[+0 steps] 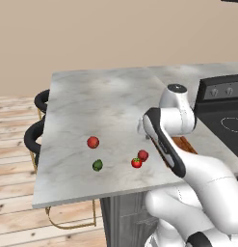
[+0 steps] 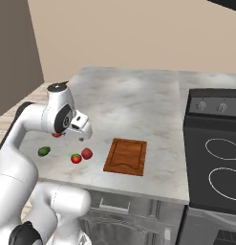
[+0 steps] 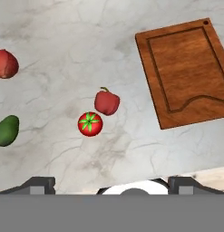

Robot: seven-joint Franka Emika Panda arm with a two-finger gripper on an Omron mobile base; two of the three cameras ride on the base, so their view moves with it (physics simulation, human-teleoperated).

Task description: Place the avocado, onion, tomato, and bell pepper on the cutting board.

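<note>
Now | pincer (image 2: 81,135) spread, high over counter (image 2: 138,91); cutting board (image 2: 126,156) near front edge

The marble tabletop (image 3: 86,45) is carrying the board (image 3: 188,68), avocado (image 3: 6,130), tomato (image 3: 90,123), pepper (image 3: 106,102) and onion (image 3: 5,64), all apart.

A grey-white marbled counter (image 2: 134,100) is seen against a plain beige wall (image 1: 115,34). A black stove (image 2: 215,143) is set flush beside the counter, with two ring burners (image 2: 224,149) marked on its glass top and round knobs (image 2: 203,106) ranged along its back panel. Light wooden floorboards (image 1: 14,159) are laid beyond the counter's left side, where black-seated stools (image 1: 33,136) with thin brass-coloured frames are tucked under the overhang.
</note>
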